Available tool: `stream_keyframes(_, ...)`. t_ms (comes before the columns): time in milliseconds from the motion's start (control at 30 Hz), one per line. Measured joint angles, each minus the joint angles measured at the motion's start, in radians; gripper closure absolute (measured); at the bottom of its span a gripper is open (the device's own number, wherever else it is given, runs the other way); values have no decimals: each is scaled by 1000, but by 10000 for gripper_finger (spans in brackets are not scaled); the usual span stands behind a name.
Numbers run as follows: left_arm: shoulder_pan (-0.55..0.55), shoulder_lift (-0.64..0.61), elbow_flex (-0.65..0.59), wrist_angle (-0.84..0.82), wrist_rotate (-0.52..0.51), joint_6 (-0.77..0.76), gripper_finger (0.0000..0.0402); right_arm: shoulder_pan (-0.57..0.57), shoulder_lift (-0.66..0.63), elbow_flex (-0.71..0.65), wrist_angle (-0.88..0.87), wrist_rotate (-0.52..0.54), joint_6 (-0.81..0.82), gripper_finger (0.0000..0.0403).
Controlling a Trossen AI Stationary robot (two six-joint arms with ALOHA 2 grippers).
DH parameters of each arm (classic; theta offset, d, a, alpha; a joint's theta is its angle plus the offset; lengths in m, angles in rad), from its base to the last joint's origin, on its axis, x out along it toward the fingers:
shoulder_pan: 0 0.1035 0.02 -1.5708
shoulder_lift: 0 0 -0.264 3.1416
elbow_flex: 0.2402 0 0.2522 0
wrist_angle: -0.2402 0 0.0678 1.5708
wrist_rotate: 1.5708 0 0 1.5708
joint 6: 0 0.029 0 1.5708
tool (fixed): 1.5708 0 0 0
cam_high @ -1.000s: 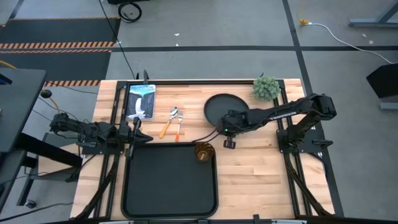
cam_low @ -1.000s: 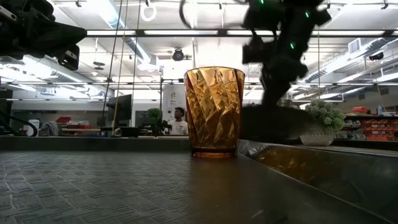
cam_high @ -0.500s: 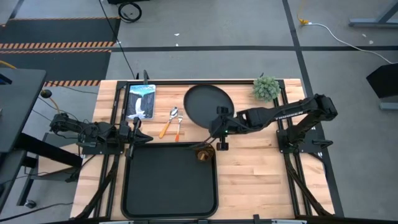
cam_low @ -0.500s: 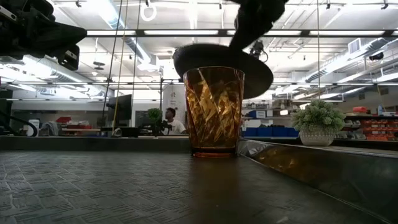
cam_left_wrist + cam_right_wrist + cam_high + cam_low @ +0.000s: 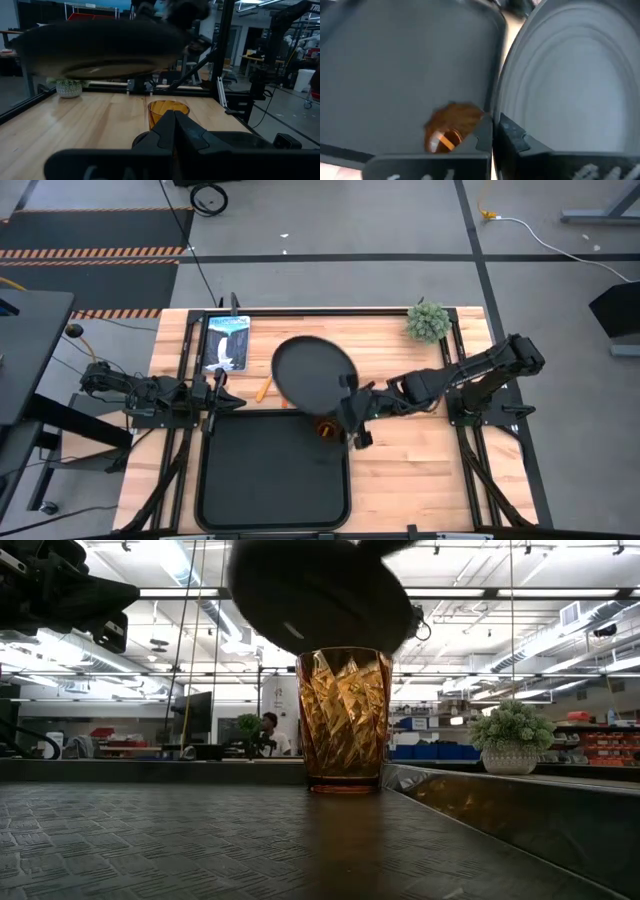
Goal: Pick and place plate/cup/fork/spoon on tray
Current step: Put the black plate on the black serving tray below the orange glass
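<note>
The round black plate (image 5: 312, 372) hangs in the air over the table's middle, above the tray's far edge, held by my right gripper (image 5: 347, 398). It also shows in the low view (image 5: 315, 590) and the left wrist view (image 5: 100, 47). The amber cup (image 5: 325, 428) stands upright in the far right corner of the black tray (image 5: 270, 480). One orange handle (image 5: 264, 388) of the cutlery and a short end of the other show beside the plate; the rest is hidden under it. My left gripper (image 5: 215, 392) waits shut at the tray's far left corner. My right gripper pinches the plate's rim (image 5: 506, 107) between its two fingers, on the plate's side toward the table's right and near edges. The fingers come from the table's right, slanting down. The plate is lifted clear of table and tray, and tilted.
A green fuzzy plant (image 5: 428, 320) stands at the far right. A printed card (image 5: 226, 342) lies at the far left. The tray's middle and near part are bare. A person shows far behind the table (image 5: 268, 730).
My right gripper has carried the plate from the table's far right part toward the left and near edges. The plate has risen clear of the table and now hangs over the cutlery and the tray's far edge, above the cup.
</note>
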Motion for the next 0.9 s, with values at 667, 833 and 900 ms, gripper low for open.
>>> stream_keyframes(667, 0, 0, 0, 0, 0, 0, 392, 132, 0, -15, 242, -390, -276, 392)
stream_keyframes(833, 0, 0, 0, 0, 0, 0, 392, 162, 0, -44, 329, -419, -262, 392)
stream_keyframes(900, 0, 0, 0, 0, 0, 0, 392, 175, 7, -45, 348, -419, -259, 392)
